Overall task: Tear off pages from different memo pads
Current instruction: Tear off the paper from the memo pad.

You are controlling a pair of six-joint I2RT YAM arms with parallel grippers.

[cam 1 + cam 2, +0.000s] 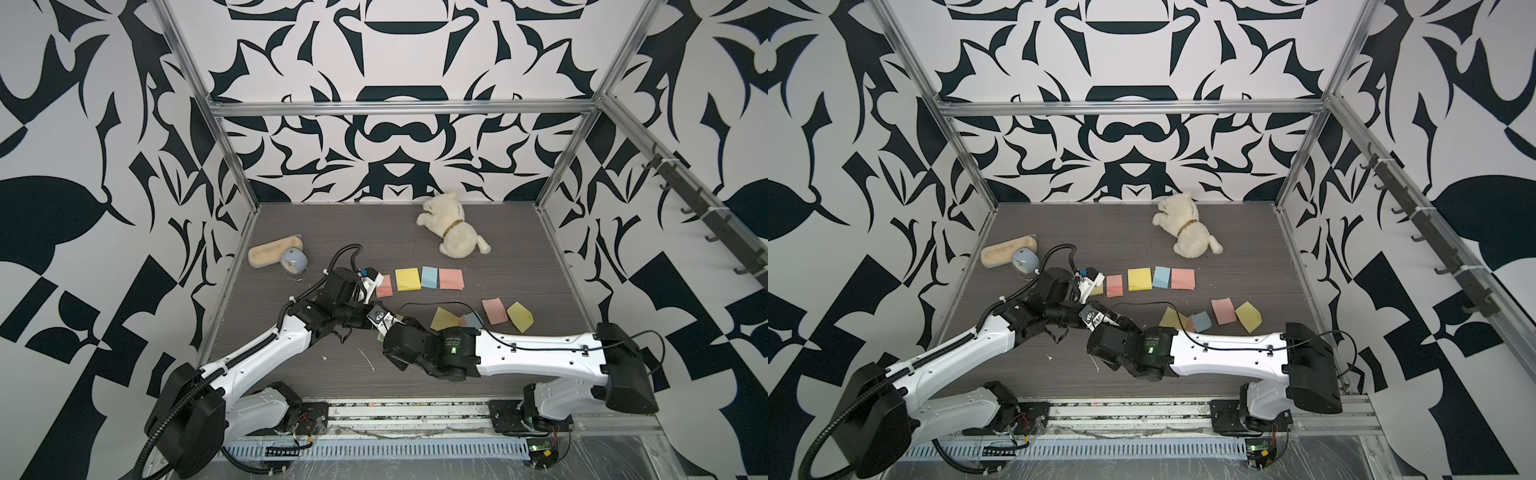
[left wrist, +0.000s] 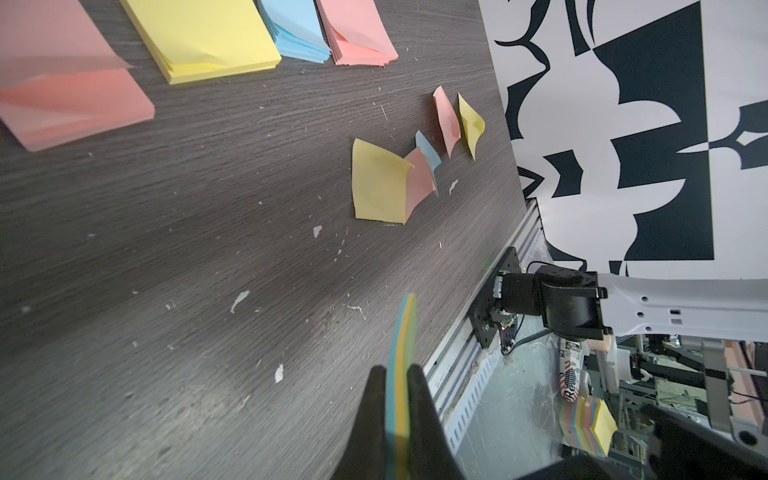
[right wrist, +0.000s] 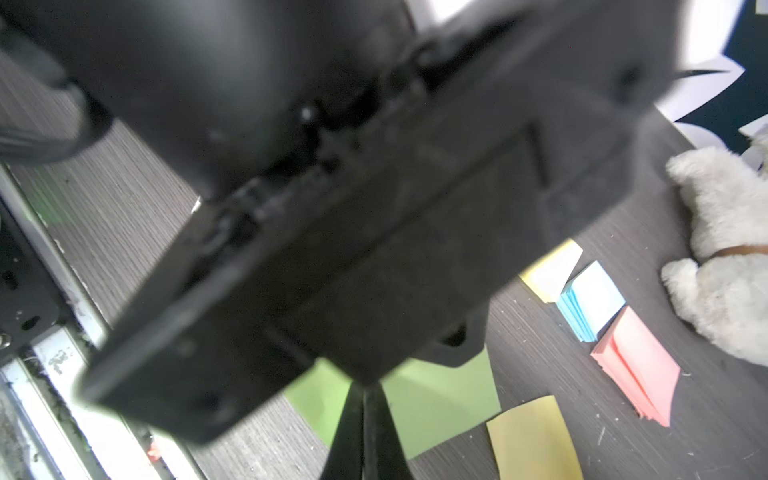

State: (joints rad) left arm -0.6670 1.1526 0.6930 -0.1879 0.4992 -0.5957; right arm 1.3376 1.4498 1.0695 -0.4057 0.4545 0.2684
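Left pincer [image 2: 397, 370] clamps pad [image 2: 405, 324]; right pincer [image 3: 365, 388] clamps green page [image 3: 440, 399] at its tips.
Risk: pad slips from left pincer under pull; no tear.

L claw [image 1: 1115, 322] & R claw [image 1: 1100, 328] sit close together over table [image 1: 1079, 232]; jaws not readable from here. Just beyond claws, twd back wall: row of 4 memo pads, i.e. pink pad [image 1: 1113, 285], yellow pad [image 1: 1139, 279], blue pad [image 1: 1161, 277], 2nd pink pad [image 1: 1182, 279]. R of claws, loose pages: yellow page [image 1: 1172, 318], blue page [image 1: 1201, 321], pink page [image 1: 1222, 311], 2nd yellow page [image 1: 1249, 316], curled. Far beyond claws: plush dog [image 1: 1187, 232]. Beyond & L of claws: wooden brush [image 1: 1005, 251], sm. pale-blue clock [image 1: 1025, 261] just beside it.
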